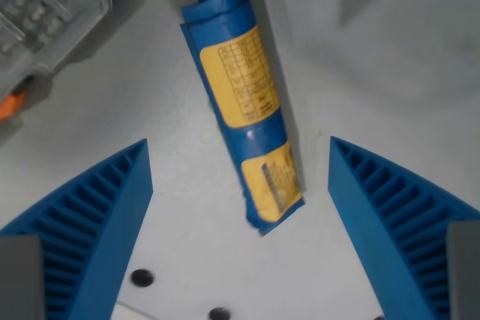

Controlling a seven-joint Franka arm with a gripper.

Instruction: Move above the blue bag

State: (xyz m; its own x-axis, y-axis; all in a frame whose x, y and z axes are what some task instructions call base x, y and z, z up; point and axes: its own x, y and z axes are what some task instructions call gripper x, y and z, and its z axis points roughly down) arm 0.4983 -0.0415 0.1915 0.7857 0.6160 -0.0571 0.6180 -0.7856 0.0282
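Your gripper (240, 159) has its blue ribbed fingers (97, 215) spread wide apart, holding nothing. The rolled blue bag (244, 106) lies on the white tabletop (390, 58) between them, tilted. A clear plastic container (41, 13) sits at the wrist view's upper left.

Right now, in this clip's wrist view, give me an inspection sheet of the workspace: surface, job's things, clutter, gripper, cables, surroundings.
Surface: light grey table, with two dark round spots near the bottom edge.
Job's things: blue bag, rolled up and lying flat, with yellow printed labels; it runs from the upper middle down toward the wrist view's right.
Clutter: clear plastic box at the upper left corner, with an orange part at its edge; apart from the bag.
Gripper: gripper open, its blue ribbed fingers spread to either side of the bag's lower end, touching nothing.
Cables: nothing seen.
Surroundings: nothing seen beyond the table.
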